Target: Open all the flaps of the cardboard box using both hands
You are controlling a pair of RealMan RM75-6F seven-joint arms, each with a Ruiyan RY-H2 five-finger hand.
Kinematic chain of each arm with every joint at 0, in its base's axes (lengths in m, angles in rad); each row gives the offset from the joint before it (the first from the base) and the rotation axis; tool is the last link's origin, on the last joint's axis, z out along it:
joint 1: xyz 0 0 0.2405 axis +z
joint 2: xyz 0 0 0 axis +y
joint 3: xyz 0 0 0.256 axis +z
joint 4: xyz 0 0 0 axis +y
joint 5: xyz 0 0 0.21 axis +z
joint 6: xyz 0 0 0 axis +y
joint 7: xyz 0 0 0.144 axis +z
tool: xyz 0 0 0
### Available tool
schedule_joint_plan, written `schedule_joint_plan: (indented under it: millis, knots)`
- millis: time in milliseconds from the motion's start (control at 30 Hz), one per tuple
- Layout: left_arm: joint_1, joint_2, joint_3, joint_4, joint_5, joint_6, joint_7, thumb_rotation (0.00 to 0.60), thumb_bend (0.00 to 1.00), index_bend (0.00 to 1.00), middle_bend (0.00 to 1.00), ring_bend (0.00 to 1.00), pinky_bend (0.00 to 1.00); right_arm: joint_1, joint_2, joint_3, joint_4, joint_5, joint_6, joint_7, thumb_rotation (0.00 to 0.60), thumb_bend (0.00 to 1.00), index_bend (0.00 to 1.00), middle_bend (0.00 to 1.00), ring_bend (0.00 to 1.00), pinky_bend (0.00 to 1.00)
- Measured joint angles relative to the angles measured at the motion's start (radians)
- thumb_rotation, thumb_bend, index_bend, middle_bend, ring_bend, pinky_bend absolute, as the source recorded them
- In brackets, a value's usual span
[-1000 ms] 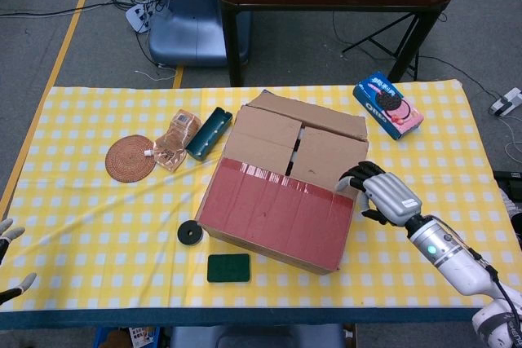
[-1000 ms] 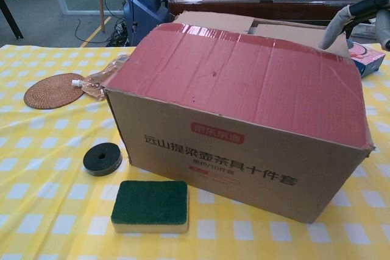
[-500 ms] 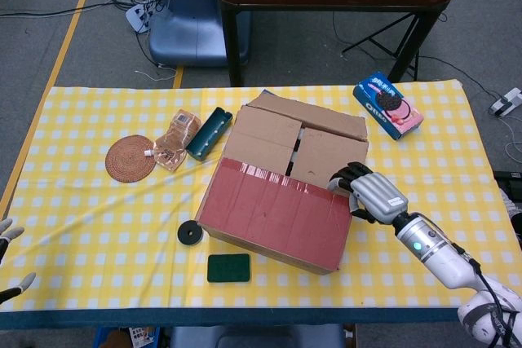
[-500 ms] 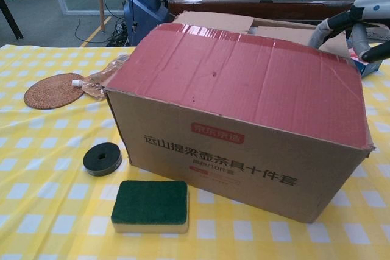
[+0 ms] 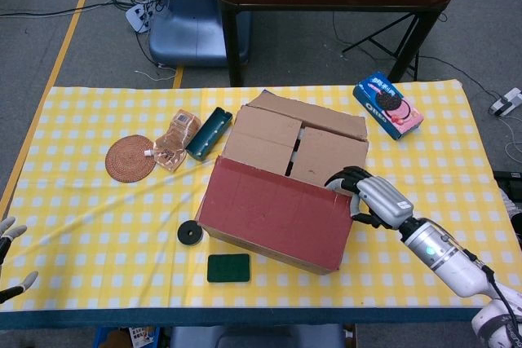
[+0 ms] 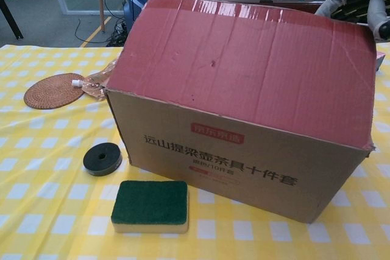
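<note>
Your right hand (image 5: 369, 198) hooks its fingers under the red flap (image 5: 273, 213) at the corner of the cardboard box (image 5: 281, 201), levering it upward; your left hand (image 5: 10, 258) waits spread and empty.

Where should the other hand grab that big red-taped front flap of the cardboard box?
Probably the free far edge of the red-taped front flap, near its left corner, coming from the robot's left. The flap is tilted up, hinged along the cardboard box front, and the right hand already holds its right corner.
</note>
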Motion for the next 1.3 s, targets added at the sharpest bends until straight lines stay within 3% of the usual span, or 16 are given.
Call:
schedule_joint_plan:
  millis: [167, 367, 500, 700, 833, 900, 1300]
  knots:
    - [0.003, 0.008, -0.002, -0.012, 0.000, 0.007, 0.013, 0.600, 0.13, 0.28, 0.14, 0.07, 0.00, 0.001, 0.033, -0.025, -0.002, -0.067, 0.024, 0.230, 0.600, 1.00, 0.33, 0.26, 0.16, 0.08]
    - [0.001, 0.009, -0.001, -0.017, -0.004, 0.000, 0.027, 0.600, 0.13, 0.28, 0.14, 0.07, 0.00, 0.015, 0.061, -0.069, 0.026, -0.180, 0.092, 0.597, 0.600, 0.94, 0.33, 0.26, 0.16, 0.08]
    - [0.000, 0.009, -0.001, -0.024, -0.002, 0.000, 0.033, 0.600, 0.13, 0.28, 0.14, 0.07, 0.00, 0.036, 0.065, -0.110, 0.075, -0.270, 0.166, 0.874, 0.600, 0.79, 0.33, 0.26, 0.16, 0.08]
    - [-0.001, 0.013, -0.004, -0.029, -0.010, -0.004, 0.040, 0.600, 0.13, 0.28, 0.14, 0.07, 0.00, 0.078, 0.057, -0.188, 0.177, -0.398, 0.296, 1.173, 0.600, 0.45, 0.33, 0.26, 0.16, 0.08]
    - [-0.002, 0.013, -0.004, -0.033, -0.009, -0.005, 0.049, 0.600, 0.13, 0.28, 0.14, 0.07, 0.00, 0.107, 0.043, -0.245, 0.246, -0.461, 0.376, 1.271, 0.600, 0.23, 0.33, 0.26, 0.16, 0.08]
    - [-0.002, 0.013, -0.004, -0.035, -0.009, -0.004, 0.052, 0.600, 0.13, 0.28, 0.14, 0.07, 0.00, 0.121, 0.035, -0.268, 0.266, -0.482, 0.397, 1.300, 0.600, 0.18, 0.33, 0.26, 0.16, 0.08]
    - [0.001, 0.012, -0.003, -0.039, -0.009, 0.000, 0.062, 0.600, 0.13, 0.28, 0.14, 0.07, 0.00, 0.190, -0.021, -0.343, 0.313, -0.535, 0.443, 1.341, 0.600, 0.16, 0.32, 0.25, 0.16, 0.08]
